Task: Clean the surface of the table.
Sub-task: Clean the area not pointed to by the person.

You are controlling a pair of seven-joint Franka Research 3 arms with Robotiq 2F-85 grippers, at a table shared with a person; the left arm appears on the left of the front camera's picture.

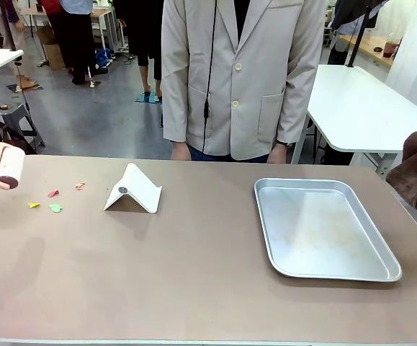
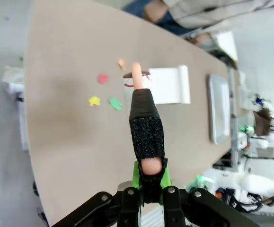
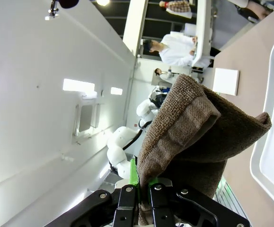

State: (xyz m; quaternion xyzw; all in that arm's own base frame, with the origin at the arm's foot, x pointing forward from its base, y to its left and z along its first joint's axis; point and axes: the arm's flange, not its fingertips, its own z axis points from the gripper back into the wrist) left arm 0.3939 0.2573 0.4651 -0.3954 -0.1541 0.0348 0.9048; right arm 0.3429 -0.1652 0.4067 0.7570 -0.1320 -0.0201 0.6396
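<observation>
Left gripper [image 2: 150, 180] clamps lint roller [image 2: 146, 127], right gripper [image 3: 143, 182] brown cloth [image 3: 189, 132].

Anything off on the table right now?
Yes: four small coloured scraps (yellow, green, red, orange) lie scattered on the table near its left end, just left of the white folded stand. They look like loose litter. The metal tray lies flat at the right; nothing looks tipped or spilled.

1. Table [image 1: 194, 281]: big rect. top, matte taupe-brown, thin pale edge, flat & level.
2. Runs full width left to right, near edge closest to robot side.
3. Not clean: few small coloured scraps [image 1: 55, 207] at far-left.
</observation>
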